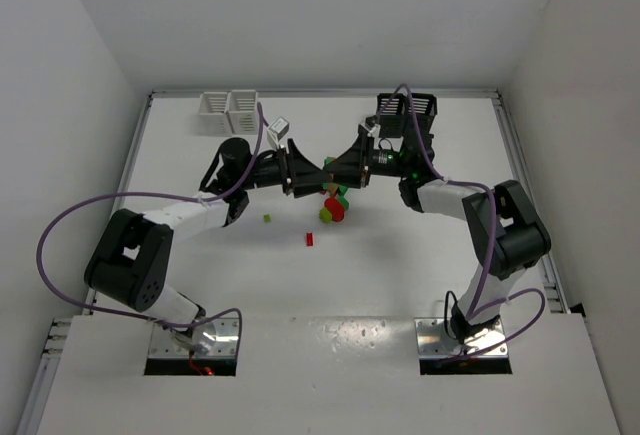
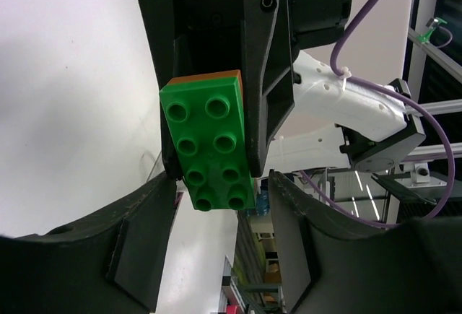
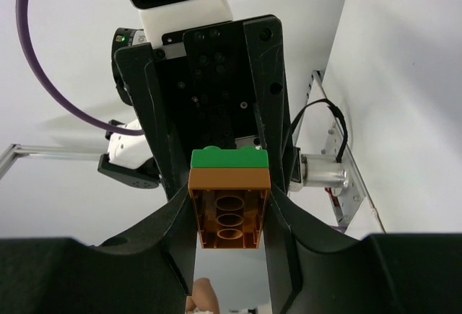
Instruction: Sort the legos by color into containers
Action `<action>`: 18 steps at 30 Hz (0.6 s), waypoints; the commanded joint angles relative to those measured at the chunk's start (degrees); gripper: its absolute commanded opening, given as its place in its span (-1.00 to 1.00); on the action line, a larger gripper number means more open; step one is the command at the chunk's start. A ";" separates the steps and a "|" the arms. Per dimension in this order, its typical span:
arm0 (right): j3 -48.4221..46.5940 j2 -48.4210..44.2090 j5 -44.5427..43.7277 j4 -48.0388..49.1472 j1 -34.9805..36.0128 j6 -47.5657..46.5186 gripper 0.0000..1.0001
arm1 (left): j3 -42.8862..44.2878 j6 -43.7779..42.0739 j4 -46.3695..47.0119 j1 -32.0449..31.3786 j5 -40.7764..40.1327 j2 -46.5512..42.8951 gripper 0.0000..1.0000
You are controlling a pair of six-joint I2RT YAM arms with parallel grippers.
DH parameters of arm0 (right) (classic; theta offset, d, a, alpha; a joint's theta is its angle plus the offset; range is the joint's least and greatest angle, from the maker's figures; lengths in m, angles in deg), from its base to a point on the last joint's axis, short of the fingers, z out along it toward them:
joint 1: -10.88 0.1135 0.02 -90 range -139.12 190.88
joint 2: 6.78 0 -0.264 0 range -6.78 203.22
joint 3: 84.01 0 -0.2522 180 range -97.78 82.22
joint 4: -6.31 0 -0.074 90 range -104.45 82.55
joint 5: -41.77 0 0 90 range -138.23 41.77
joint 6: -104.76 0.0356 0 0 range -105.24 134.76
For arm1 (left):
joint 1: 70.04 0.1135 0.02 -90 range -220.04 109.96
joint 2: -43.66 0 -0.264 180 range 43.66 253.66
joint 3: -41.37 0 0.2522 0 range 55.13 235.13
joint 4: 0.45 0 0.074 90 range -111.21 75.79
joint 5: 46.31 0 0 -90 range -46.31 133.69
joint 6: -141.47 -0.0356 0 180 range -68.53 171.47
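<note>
1. surface: white table [image 1: 380, 265] enclosed by plain white walls [image 1: 60, 75]. a pair of white bins [image 1: 228, 107] sits at the far left edge and a pair of black bins [image 1: 410, 107] at the far right.
2. loose legos: a small pile [image 1: 335, 205] of red, green and yellow-green pieces lies mid-table. a yellow-green single [image 1: 267, 218] sits to its left and a red piece [image 1: 309, 239] just nearer the bases.
3. arms: both are folded at the elbow and reach inward. the wrists meet nose to nose above the table, just beyond the pile.
4. green-and-orange brick [image 2: 209, 148]: a green plate on an orange block, held in the air between the two grippers.
5. right gripper [image 3: 231, 213]: fingers pressed flush on the orange sides, clamping the brick.
6. left gripper [image 2: 222, 191]: jaws part-spread, straddling the brick's near end. a sliver of gap shows on one side; contact on the other cannot be told.
</note>
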 commanded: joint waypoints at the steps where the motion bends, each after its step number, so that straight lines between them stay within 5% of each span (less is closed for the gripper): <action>1: -0.50 -0.95 -0.20 2.51 0.34 -1.20 -1.00 | 2.27 0.99 3.11 0.59 0.60 -1.60 0.17; 18: 0.64 -0.95 0.32 3.04 -0.19 -1.20 -1.00 | 1.74 0.99 3.11 1.74 1.65 -2.12 0.20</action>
